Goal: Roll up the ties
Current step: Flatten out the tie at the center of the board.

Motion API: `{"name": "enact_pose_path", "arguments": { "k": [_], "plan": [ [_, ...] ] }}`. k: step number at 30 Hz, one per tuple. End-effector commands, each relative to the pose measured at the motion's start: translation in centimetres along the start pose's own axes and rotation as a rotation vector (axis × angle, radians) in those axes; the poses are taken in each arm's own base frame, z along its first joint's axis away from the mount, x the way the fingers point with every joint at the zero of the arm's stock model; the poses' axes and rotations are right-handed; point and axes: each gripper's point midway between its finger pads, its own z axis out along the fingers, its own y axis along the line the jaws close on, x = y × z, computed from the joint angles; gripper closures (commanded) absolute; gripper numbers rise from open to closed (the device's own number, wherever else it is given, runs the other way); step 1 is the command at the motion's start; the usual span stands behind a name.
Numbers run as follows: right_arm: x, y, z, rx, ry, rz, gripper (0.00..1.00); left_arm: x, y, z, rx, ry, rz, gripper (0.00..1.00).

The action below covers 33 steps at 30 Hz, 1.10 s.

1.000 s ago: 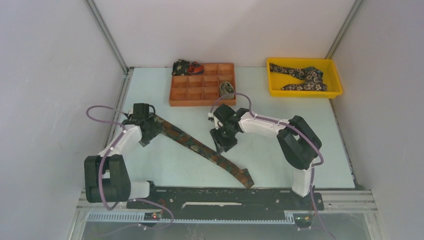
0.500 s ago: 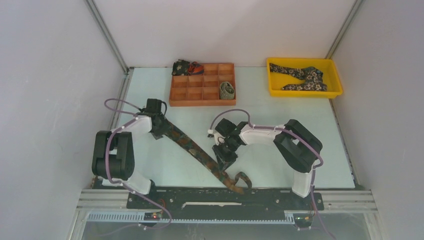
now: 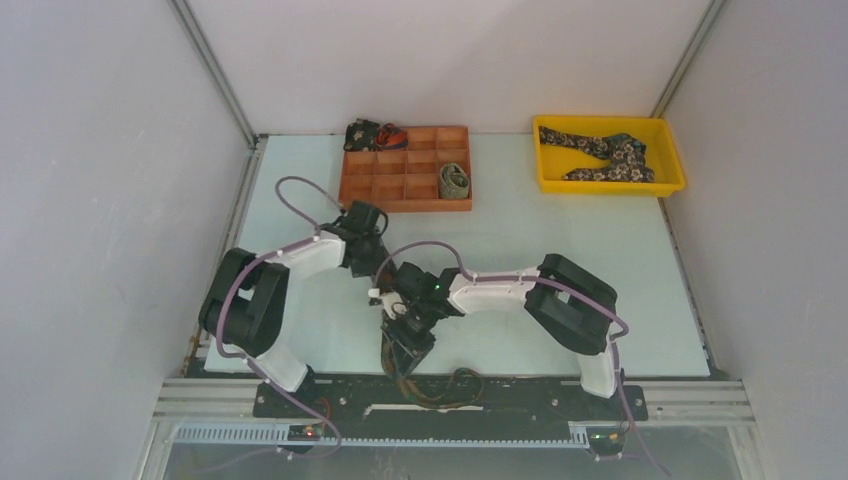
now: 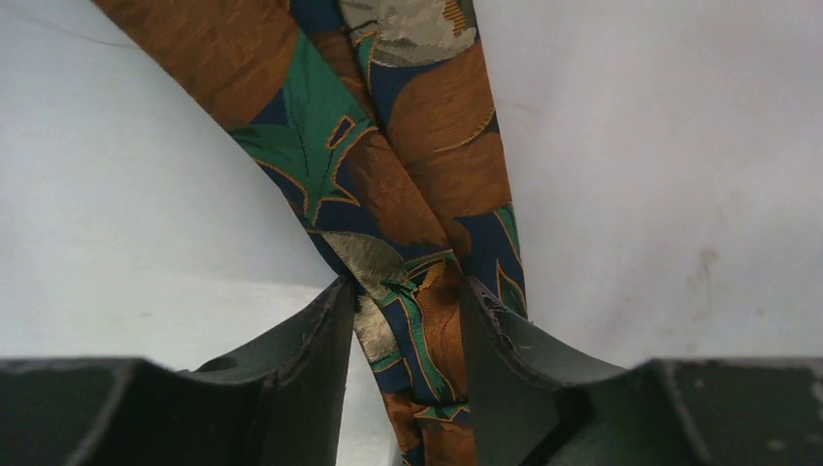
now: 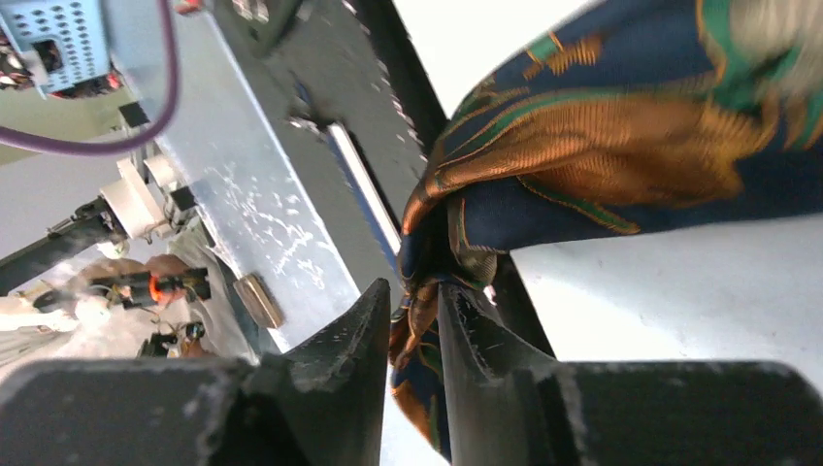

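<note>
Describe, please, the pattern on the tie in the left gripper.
The tie shows rust-orange, green and navy leaf shapes; clearest in left wrist view.

High rear view looking down, wrist close-ups past left tool [image 4: 400, 311] and right tool [image 5: 415, 311], all sharing the tie [image 4: 388, 184]

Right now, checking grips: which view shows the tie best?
Left wrist: the tie runs through the middle of the frame, between the open fingers of the left gripper. Top external shows just a dark strip, mostly hidden; right wrist shows a bunched fold in the right gripper.
</note>
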Motion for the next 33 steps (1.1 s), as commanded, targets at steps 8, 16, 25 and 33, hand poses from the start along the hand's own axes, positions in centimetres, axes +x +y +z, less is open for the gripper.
{"name": "enact_pose_path", "arguments": {
  "k": [8, 16, 25, 33],
  "plan": [
    [-2.4, 2.3, -10.1, 0.075, -0.251, -0.125, 0.60, 6.2, -11.3, -0.7, 0.299, 0.119, 0.330, 0.56],
    [-1.1, -0.4, -22.5, 0.203, -0.662, -0.008, 0.58, 9.0, -20.0, -2.1, 0.482, 0.169, 0.548, 0.57],
    [3.0, -9.1, -30.6, 0.523, -1.054, 0.374, 0.44, 8.5, -26.9, -5.4, 0.583, 0.140, 0.684, 0.49],
    [3.1, -13.5, -27.8, 0.521, -0.980, 0.588, 0.24, 4.2, -24.8, -11.4, 0.531, -0.039, 0.730, 0.28]
  ]
}}
